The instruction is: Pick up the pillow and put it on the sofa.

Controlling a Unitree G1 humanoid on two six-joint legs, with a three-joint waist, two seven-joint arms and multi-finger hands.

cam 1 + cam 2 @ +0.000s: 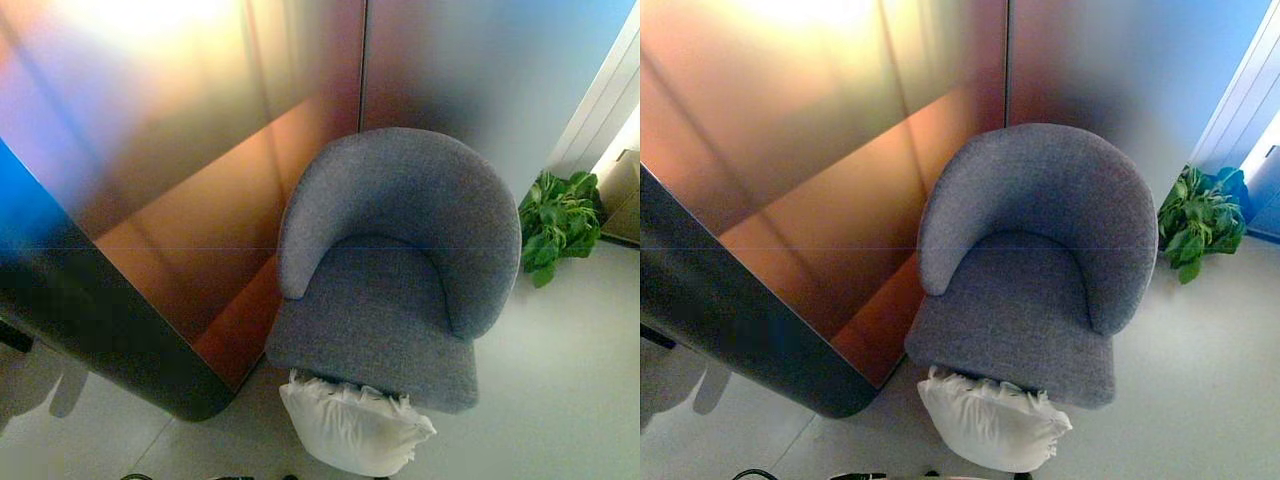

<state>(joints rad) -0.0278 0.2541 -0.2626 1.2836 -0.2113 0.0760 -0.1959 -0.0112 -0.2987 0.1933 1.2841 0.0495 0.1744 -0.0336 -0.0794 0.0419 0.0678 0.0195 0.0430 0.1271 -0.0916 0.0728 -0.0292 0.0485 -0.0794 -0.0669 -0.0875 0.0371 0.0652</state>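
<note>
A white pillow [352, 425] lies on the floor, leaning against the front of the seat of a grey round-backed armchair sofa [395, 270]. The sofa's seat [1015, 320] has nothing on it. Neither of my hands shows in the left eye view or the right eye view.
A glossy wall panel [180, 180] stands close to the sofa's left side, with a dark rounded base [120, 350]. A green potted plant [558, 225] sits to the sofa's right by the wall. Pale floor [560, 380] extends to the right and front.
</note>
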